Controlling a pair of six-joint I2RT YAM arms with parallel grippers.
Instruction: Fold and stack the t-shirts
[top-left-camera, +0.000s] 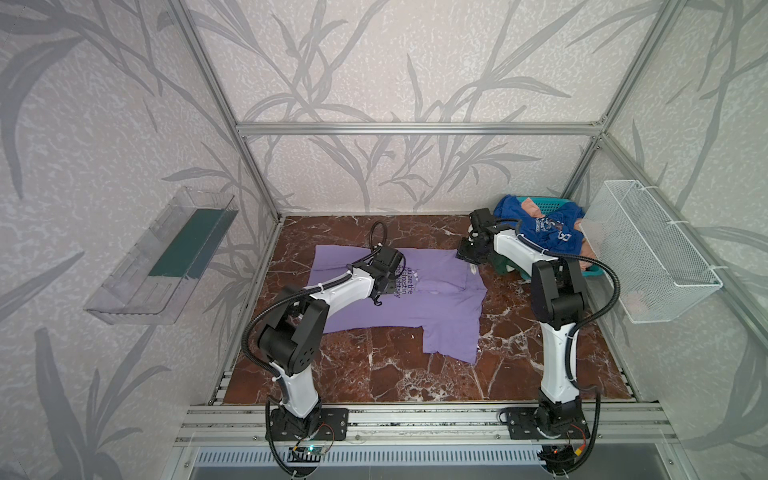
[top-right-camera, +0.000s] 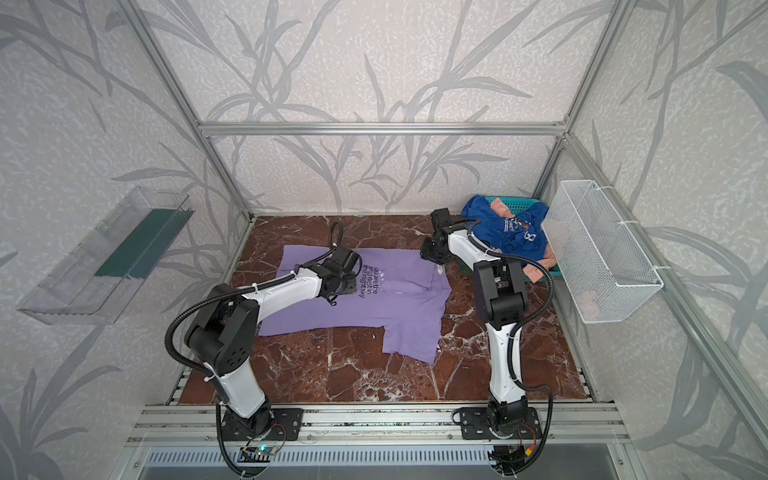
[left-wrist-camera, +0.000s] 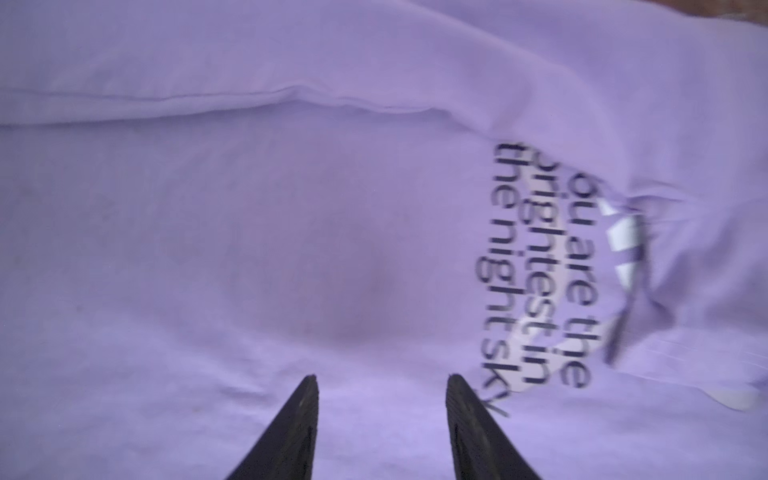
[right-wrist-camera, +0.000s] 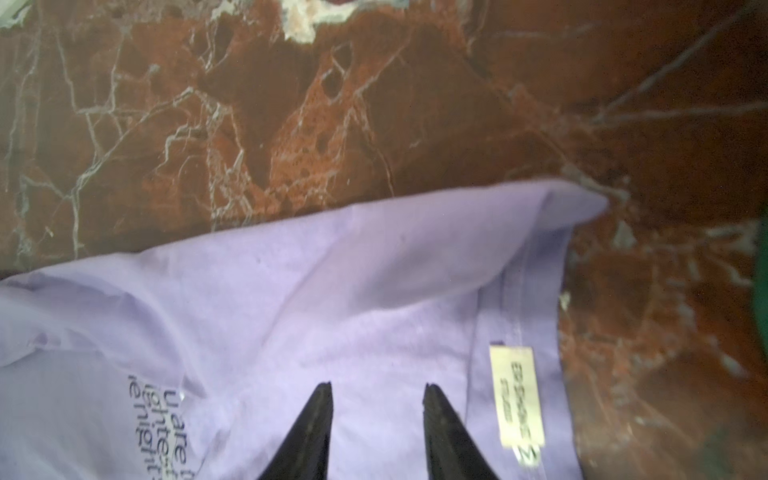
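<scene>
Step in hand, as we read it: folding the lavender shirt (top-left-camera: 415, 299), first of the batch. It lay spread on the marble table (top-left-camera: 374, 374) at the centre of both top views, collar toward the right, hem toward the left. The far side looked already turned in; in the left wrist view a flap covered the start of the dark print (left-wrist-camera: 540, 270). The near sleeve (top-left-camera: 451, 345) lay flat toward lower centre, not folded. Over the chest, just beside the print, the left gripper (left-wrist-camera: 382, 378) hovered with jaws parted to a middling gap, nothing between them. Over the collar end, near the neck label (right-wrist-camera: 517, 395), the right gripper (right-wrist-camera: 378, 386) had a narrower gap, also empty. Next move, in our view: both go to the near edge, one at the sleeve and one at the hem corner, pinch and carry it over. Thin cloth flat on the slab would be hard to pick, and the left arm hid the hem corner from above. At upper right the blue shirt (top-left-camera: 536, 228), peach shirt (top-left-camera: 590, 249) and dark green shirt (top-left-camera: 505, 266) sat heaped in the teal basket (top-left-camera: 544, 201), just behind the right arm, so a snag was possible. The wire basket (top-left-camera: 648, 253) and clear tray (top-left-camera: 162, 253) hung on the walls, out of the way.
</scene>
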